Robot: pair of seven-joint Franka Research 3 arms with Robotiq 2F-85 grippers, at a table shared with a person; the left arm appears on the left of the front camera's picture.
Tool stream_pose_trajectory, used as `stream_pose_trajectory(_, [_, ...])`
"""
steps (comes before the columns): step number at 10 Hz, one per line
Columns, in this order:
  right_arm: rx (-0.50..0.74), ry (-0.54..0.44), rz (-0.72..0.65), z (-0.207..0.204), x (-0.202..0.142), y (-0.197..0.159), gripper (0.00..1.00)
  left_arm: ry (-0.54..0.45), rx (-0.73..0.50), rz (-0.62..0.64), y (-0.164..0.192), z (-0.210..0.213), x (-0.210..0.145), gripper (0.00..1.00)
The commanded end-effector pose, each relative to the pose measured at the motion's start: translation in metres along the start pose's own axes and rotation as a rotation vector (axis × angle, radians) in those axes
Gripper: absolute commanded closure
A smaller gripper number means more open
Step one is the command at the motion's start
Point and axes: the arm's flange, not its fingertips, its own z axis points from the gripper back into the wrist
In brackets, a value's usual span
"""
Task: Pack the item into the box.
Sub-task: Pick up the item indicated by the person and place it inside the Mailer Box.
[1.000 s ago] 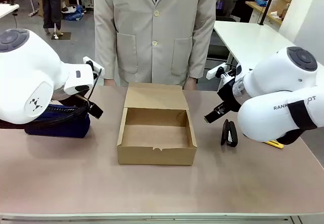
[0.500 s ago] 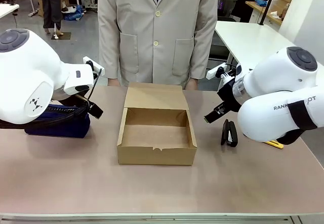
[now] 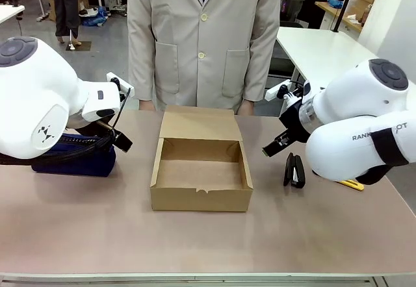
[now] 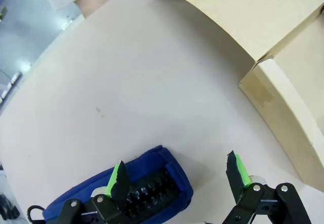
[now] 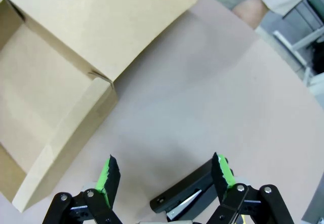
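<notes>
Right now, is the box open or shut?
Open: the box has its flap lid folded back, and its inside shows empty.

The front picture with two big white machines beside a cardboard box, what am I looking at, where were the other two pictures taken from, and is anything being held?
The white machines are two robot arms, the left arm and the right arm, facing a person across a table. The front picture comes from a fixed camera between the arms. The other two come from cameras on the wrists, each looking along its gripper's green-padded fingers: the left gripper and the right gripper. On the table lie an open cardboard box, a black stapler to its right, a yellow-and-black utility knife partly hidden by the right arm, and a navy pouch on the left. Both grippers are open and hold nothing.
</notes>
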Motion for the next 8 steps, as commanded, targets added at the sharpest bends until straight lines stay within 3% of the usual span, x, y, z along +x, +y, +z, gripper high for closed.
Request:
stream_pose_trajectory(1, [-0.055, -0.085, 0.023, 0.07, 0.001, -0.001, 0.0, -0.084, -0.02, -0.041, 0.003, 0.054, 0.003, 0.0])
stream_pose_trajectory(2, [-0.105, -0.206, 0.034, 0.126, -0.009, -0.001, 0.0, -0.211, -0.018, -0.077, 0.001, 0.113, -0.007, 0.0])
stream_pose_trajectory(3, [-0.174, -0.243, 0.034, 0.164, -0.025, 0.003, 0.0, -0.247, 0.038, -0.075, -0.005, 0.157, -0.025, 0.0])
stream_pose_trajectory(4, [-0.216, -0.187, -0.045, 0.175, -0.032, 0.006, 0.0, -0.29, 0.058, -0.032, -0.013, 0.174, -0.034, 0.0])
stream_pose_trajectory(5, [-0.1, -0.201, 0.026, 0.112, 0.034, -0.015, 0.0, -0.189, 0.026, -0.052, 0.001, 0.096, 0.036, 0.0])
stream_pose_trajectory(6, [-0.153, -0.235, 0.012, 0.159, 0.034, -0.02, 0.0, -0.262, 0.045, -0.051, 0.003, 0.147, 0.041, 0.0])
stream_pose_trajectory(7, [-0.137, -0.194, -0.039, 0.153, 0.028, -0.026, 0.0, -0.264, -0.119, -0.065, 0.005, 0.15, 0.041, 0.0])
stream_pose_trajectory(8, [-0.043, -0.165, -0.14, 0.161, 0.009, -0.046, 0.0, -0.26, -0.319, 0.002, 0.027, 0.166, 0.028, 0.0])
